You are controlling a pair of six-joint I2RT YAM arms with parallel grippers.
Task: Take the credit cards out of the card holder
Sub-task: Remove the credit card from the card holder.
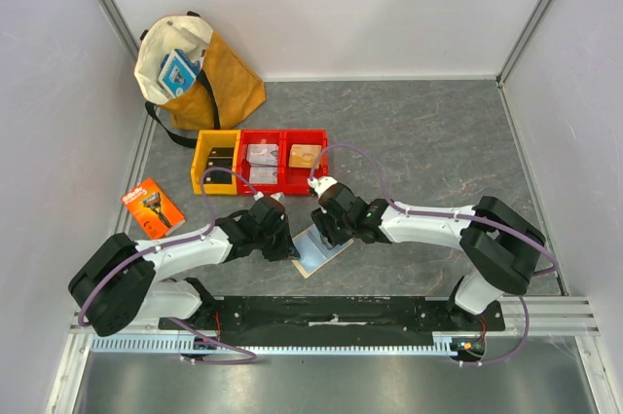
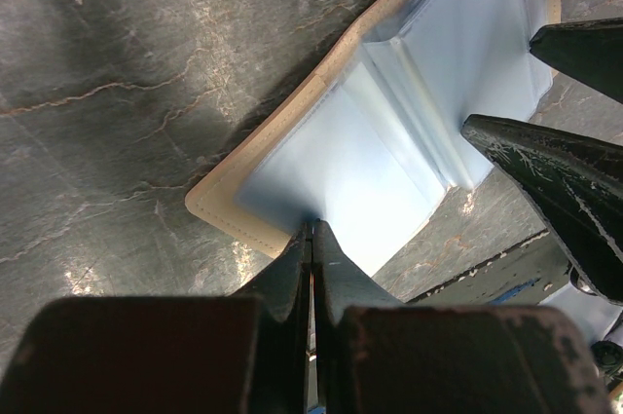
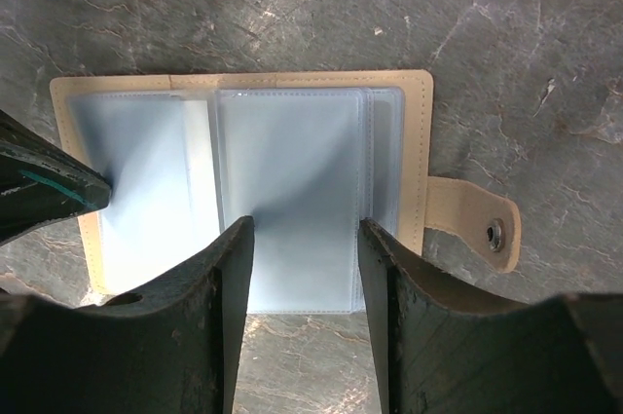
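Note:
The beige-tan card holder (image 1: 323, 250) lies open on the grey table between my two grippers, its pale blue-grey sleeves up. In the right wrist view the holder (image 3: 419, 122) shows its snap tab (image 3: 477, 224) at the right. My left gripper (image 1: 285, 244) is shut, its tips (image 2: 311, 227) pressed on the left sleeve near the holder's edge (image 2: 219, 202). My right gripper (image 1: 326, 224) is open, its jaws (image 3: 304, 229) straddling the middle sleeve just above it. No credit card shows outside the sleeves; I cannot tell what the sleeves hold.
An orange razor package (image 1: 153, 207) lies at the left. A yellow bin (image 1: 216, 161) and two red bins (image 1: 282, 159) stand behind the holder. A tan and white tote bag (image 1: 195, 68) sits at the back left. The black mounting rail (image 1: 331, 317) runs along the near edge.

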